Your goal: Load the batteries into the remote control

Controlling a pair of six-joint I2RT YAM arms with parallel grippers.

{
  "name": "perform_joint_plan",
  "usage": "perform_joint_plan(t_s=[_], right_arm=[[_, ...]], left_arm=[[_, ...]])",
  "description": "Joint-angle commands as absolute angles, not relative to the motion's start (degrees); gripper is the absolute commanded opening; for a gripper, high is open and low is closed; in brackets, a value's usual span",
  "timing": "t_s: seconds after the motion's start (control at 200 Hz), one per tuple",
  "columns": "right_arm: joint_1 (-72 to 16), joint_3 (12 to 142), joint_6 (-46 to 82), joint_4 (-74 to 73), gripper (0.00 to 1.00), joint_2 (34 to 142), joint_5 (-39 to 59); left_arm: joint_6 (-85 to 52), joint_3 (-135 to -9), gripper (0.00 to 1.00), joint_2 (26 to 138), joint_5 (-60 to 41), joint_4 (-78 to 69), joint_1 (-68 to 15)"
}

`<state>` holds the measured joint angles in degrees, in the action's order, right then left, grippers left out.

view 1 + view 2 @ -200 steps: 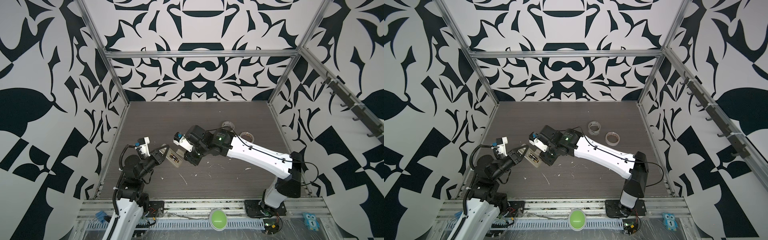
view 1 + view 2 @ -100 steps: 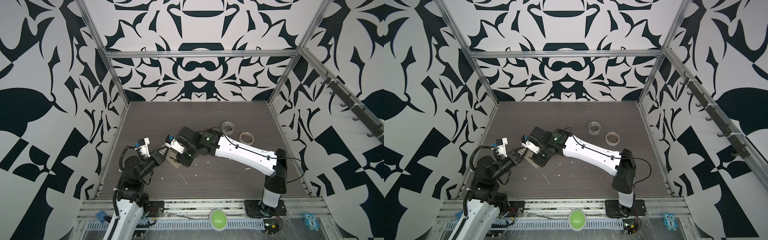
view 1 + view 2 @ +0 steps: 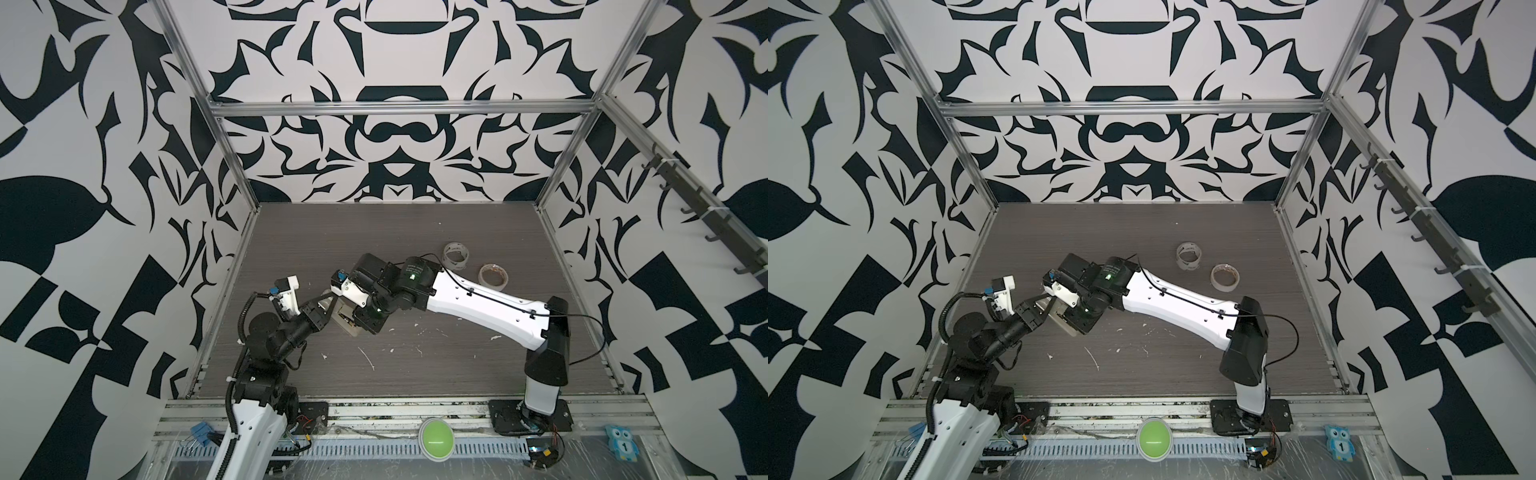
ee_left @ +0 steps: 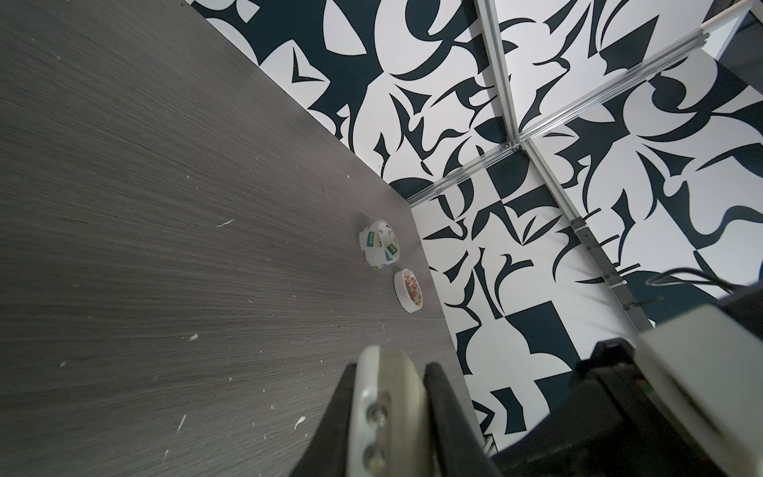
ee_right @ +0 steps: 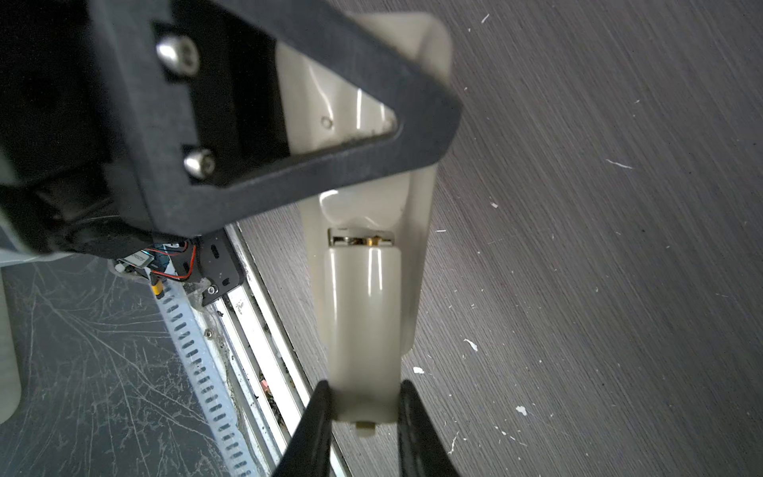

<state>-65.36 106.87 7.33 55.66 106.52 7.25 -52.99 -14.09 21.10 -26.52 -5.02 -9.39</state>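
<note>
The remote control is held above the table near the left front, pale back up. In both top views my left gripper is shut on one end of it. In the left wrist view, its black fingers pinch the cream edge of the remote control. My right gripper is shut on a cream battery cover that lies along the remote's back and overhangs its end. Metal contacts and a gold-coloured tip show in the gap above the cover. The batteries are otherwise hidden.
Two tape rolls lie at the back right of the grey table. White flecks dot the tabletop. The left side rail and the front rail with a green button are close by.
My right arm has moved a little left and down, its gripper still close to the remote held by the left gripper. The left arm has stayed nearly still.
</note>
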Motion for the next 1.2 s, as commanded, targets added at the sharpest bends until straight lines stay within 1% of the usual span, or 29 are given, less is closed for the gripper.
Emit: perform_joint_plan(t_s=[0.0,1.195], right_arm=[[-65.7,109.1,7.7,56.3,0.00,106.3,7.1],[-66.0,111.6,7.8,56.4,0.00,109.3,7.1]], left_arm=[[-52.6,-14.1,0.00,20.3,-26.0,-6.1,-9.2],[-52.6,-14.5,0.00,19.2,-26.0,-5.2,-9.2]])
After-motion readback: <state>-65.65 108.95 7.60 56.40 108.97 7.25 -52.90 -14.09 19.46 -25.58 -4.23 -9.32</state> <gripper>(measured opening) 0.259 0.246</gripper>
